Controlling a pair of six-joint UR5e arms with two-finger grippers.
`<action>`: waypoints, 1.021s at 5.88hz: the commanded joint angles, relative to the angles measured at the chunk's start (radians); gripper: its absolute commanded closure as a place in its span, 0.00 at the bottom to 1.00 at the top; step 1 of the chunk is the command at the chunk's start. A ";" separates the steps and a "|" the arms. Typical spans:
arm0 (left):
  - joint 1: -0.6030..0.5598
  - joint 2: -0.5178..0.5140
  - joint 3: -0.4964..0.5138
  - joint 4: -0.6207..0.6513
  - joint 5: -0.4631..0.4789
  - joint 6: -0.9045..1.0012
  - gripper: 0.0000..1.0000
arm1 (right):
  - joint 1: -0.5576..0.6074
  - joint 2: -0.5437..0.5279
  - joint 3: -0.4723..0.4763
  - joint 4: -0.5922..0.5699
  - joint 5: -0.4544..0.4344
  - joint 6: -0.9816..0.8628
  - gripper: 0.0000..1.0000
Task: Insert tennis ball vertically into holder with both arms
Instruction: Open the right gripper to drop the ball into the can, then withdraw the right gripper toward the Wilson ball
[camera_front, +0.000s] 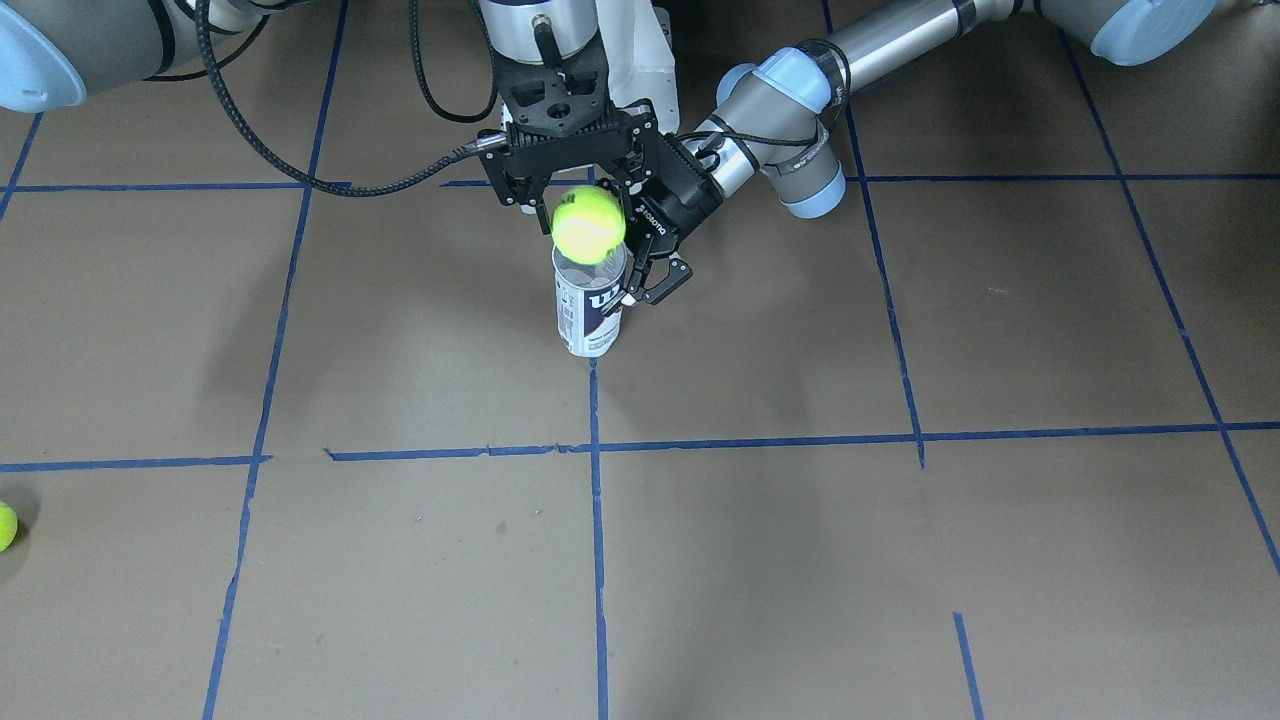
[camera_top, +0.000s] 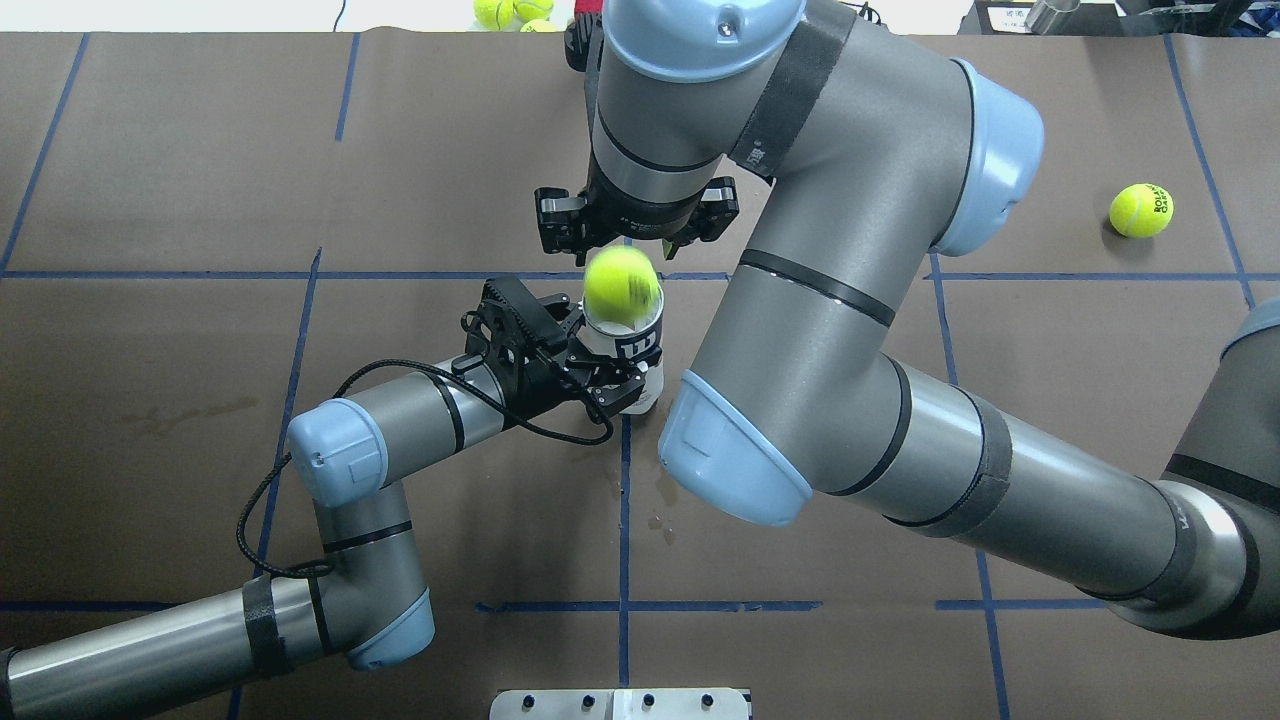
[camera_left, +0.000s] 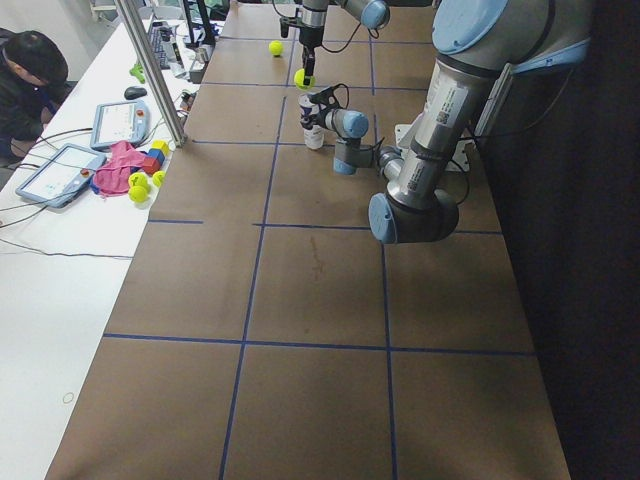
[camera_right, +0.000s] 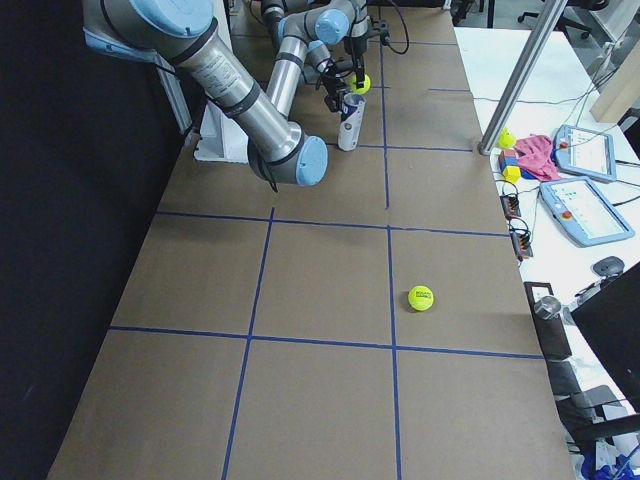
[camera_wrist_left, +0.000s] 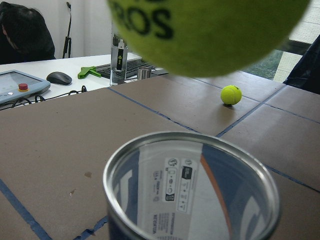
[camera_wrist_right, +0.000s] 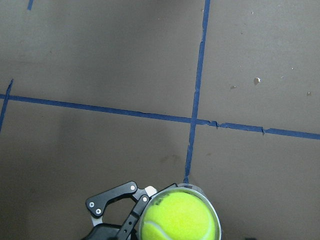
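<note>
Holder: a clear can (camera_front: 590, 320) with a white-and-navy label. It stands upright on the bench (camera_front: 900, 560), about midway between the left and right ends, on a line of blue tape (camera_front: 597, 560), with its mouth facing up.
Ball: yellow-green (camera_front: 588, 224), straight over the holder's mouth and below the right tool. The left wrist view shows a gap between the ball and the rim. It is blurred in the overhead view. From the right wrist view it covers nearly the whole mouth.
Right tool: (camera_front: 578, 188) points straight down above the ball. Its jaws stand wide, one to either side and higher than the ball, and neither appears to touch it.
Left tool: (camera_front: 632, 275) comes in level from the robot's left and is clamped on the holder's upper part, with a jaw on each side of the can.
Left arm: (camera_top: 400, 420) low over the bench with the elbow bent and a black cable looping along it.
Right arm: (camera_top: 800, 300) arches high over the bench from the right end, with the wrist vertical.
Spare ball: (camera_top: 1140, 210) lies on the bench near the right end, toward the far edge, well apart from the holder.
</note>
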 joint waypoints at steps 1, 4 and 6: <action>0.000 0.000 0.000 0.000 0.000 0.000 0.24 | -0.013 -0.003 0.003 0.000 -0.019 0.000 0.03; 0.000 0.000 -0.002 0.000 0.000 0.000 0.21 | 0.007 -0.052 0.075 0.000 -0.007 -0.021 0.01; 0.000 0.000 -0.002 0.000 0.000 0.000 0.21 | 0.123 -0.129 0.094 0.000 0.069 -0.150 0.01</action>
